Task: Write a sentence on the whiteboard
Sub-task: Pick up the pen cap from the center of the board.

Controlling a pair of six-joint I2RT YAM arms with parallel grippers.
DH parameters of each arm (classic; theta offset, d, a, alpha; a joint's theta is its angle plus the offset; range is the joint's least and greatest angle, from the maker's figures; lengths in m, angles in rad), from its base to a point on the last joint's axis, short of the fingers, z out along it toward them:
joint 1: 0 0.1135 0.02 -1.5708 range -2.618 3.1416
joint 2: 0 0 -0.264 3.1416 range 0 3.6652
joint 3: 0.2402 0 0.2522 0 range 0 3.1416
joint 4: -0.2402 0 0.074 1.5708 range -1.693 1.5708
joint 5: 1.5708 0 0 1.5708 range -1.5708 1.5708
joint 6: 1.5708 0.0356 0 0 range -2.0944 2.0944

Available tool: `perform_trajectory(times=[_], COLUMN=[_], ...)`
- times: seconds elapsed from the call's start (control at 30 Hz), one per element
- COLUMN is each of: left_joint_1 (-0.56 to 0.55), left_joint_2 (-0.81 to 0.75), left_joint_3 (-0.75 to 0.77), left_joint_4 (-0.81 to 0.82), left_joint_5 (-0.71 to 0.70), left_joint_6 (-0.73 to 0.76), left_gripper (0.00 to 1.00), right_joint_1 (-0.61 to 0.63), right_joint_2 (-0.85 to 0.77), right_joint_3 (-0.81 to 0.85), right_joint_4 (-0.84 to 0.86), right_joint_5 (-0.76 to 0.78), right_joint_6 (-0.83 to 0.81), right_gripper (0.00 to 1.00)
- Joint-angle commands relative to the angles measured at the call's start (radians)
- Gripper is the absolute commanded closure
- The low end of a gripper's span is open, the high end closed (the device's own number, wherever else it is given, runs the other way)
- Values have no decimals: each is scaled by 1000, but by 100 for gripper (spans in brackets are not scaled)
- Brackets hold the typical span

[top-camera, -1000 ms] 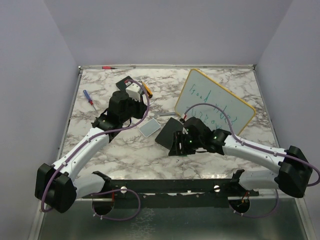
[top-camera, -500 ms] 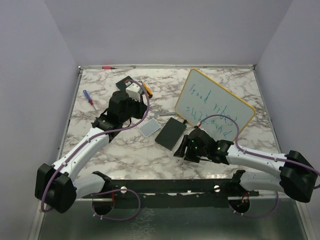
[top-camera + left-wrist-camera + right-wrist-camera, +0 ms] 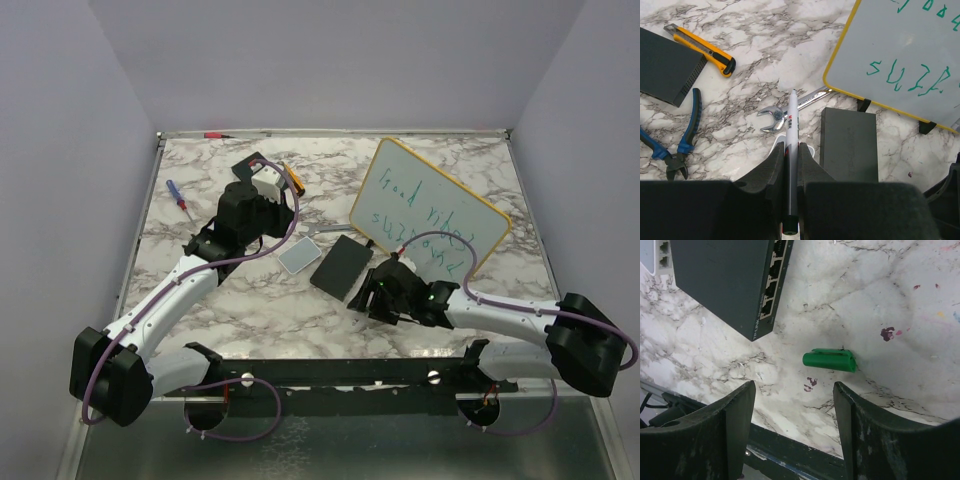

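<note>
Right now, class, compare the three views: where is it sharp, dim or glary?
Top external view: even light, no glare on the large yellow-rimmed white board, its green lettering small. Left wrist view: white marker pen and marble tabletop crisp, left claw dark. Right wrist view: small green plastic cap sharp, right claw dim.

We see the left arm (image 3: 165,305) and right arm (image 3: 510,312), white shells with black joints, at either end of the black rail (image 3: 340,372). Purple cables (image 3: 296,212) run along both, and the right gripper (image 3: 792,390) has scuffed black fingers.

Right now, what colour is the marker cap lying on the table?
Green; the marker cap shows best in the right wrist view.
</note>
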Motion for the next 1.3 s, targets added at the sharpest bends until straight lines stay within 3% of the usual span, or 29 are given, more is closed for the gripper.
perform_trajectory(times=[0.0,0.5,0.73,0.93,1.27], left_joint_1=[-2,-3,-2,-2,-2], left_joint_2=[-21,-18,-17,-19,-24], left_joint_3=[-12,-13,-14,-16,-15], left_joint_4=[-14,-14,-12,-13,-12], left_joint_5=[-21,-22,-25,-27,-22], left_joint_6=[8,10,11,10,7], left_gripper=[100,100,100,100,100], right_joint_1=[6,6,4,4,27], right_joint_2=[19,112,173,187,186], right_joint_3=[22,65,152,202,208], right_joint_4=[1,26,-64,-146,-268], right_joint_5=[55,162,283,283,252], right_joint_6=[8,-59,-141,-160,-92], right_gripper=[33,30,30,46,52])
